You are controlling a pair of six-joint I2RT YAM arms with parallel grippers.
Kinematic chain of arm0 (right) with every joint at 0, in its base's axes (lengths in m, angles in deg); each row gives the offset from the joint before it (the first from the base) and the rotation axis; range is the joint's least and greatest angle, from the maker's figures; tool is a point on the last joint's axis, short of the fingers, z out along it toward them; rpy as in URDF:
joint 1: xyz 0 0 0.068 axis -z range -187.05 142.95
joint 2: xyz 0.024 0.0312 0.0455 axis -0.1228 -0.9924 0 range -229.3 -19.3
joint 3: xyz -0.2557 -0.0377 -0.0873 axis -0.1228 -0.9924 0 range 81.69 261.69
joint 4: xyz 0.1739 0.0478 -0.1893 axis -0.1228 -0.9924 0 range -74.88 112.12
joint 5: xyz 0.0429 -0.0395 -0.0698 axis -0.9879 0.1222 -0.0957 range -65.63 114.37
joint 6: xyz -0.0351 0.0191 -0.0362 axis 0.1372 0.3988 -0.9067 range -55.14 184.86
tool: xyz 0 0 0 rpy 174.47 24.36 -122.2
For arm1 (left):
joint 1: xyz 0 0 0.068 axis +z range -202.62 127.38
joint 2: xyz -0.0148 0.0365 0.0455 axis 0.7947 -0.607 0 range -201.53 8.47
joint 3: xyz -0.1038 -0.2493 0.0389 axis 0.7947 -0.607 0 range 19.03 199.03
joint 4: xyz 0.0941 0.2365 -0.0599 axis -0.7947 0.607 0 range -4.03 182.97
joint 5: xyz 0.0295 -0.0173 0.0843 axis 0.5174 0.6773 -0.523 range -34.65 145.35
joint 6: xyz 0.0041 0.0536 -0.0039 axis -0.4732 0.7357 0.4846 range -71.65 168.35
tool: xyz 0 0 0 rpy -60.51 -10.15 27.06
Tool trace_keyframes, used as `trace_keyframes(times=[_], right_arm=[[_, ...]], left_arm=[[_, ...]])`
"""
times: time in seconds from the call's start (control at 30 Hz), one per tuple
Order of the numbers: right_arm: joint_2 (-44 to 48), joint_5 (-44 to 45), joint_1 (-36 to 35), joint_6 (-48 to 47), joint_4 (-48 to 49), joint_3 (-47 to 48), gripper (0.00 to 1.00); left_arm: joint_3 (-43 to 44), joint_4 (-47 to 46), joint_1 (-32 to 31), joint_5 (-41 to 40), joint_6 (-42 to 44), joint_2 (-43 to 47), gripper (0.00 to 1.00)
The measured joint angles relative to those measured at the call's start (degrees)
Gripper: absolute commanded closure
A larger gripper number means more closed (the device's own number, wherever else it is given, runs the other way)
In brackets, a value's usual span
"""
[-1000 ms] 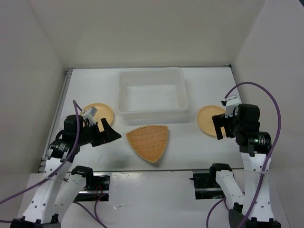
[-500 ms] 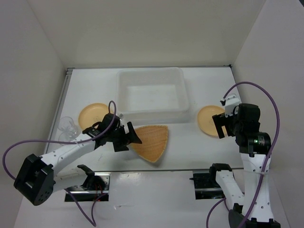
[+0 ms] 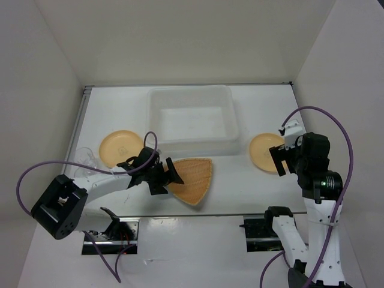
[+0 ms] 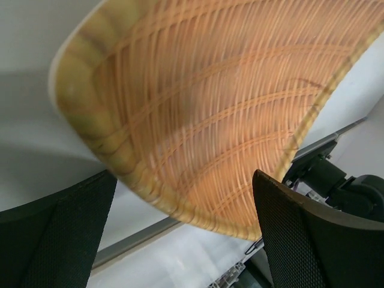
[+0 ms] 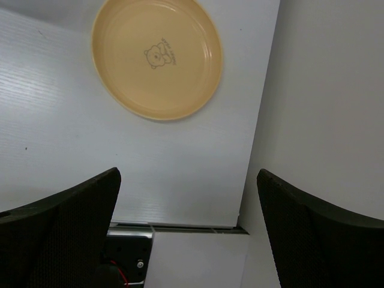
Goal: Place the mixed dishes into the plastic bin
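Note:
The woven orange plate [image 3: 191, 178] lies in front of the plastic bin [image 3: 157, 139], which holds nothing I can see. My left gripper [image 3: 170, 178] is open at the woven plate's left corner; in the left wrist view the plate [image 4: 210, 120] fills the frame, its rim just ahead of the gripper [image 4: 186, 240]. One round pale orange plate [image 3: 122, 147] lies at the left and another [image 3: 264, 151] at the right. My right gripper [image 3: 282, 159] hovers open and empty beside the right plate [image 5: 157, 57]. A clear cup [image 3: 84, 159] stands faintly at the far left.
White walls close in on the left, the back and the right. The table's right edge meets the wall [image 5: 312, 120] close to the right plate. The table's front edge and the arm mounts [image 3: 114, 227] lie just below the woven plate.
My left arm has swung from the left side across to the woven plate and brought its open jaws up to the plate's left corner. The right arm has hardly moved.

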Motion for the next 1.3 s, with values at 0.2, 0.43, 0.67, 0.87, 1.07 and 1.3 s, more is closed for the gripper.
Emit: trace_keyframes(times=[0.2, 0.43, 0.67, 0.87, 1.07, 1.3], right_arm=[[2.67, 1.75, 0.0, -1.73, -0.04, -1.22, 0.02], [4.66, 4.37, 0.0, -3.3, 0.02, -2.91, 0.02], [5.29, 5.6, 0.0, -2.58, 0.09, -4.61, 0.02], [5.33, 5.66, 0.0, 2.03, 2.6, -4.61, 0.02], [7.23, 7.58, -0.02, 6.86, 6.97, -5.92, 0.02], [15.58, 7.89, -0.02, 9.51, 17.66, -6.8, 0.02]], left_arm=[[-1.88, -6.73, 0.61, 0.09, -1.79, -0.79, 0.14], [-5.62, -10.71, 0.87, -0.09, -5.01, -1.05, 0.89], [-5.6, -12.74, 0.94, 2.71, -6.58, -2.38, 1.0], [1.16, 4.66, -1.97, 0.07, -6.6, 7.34, 1.0], [19.06, 22.51, -3.32, -4.13, -5.84, 19.61, 1.0], [41.83, 23.93, -1.86, -9.01, -6.1, 8.85, 1.0]])
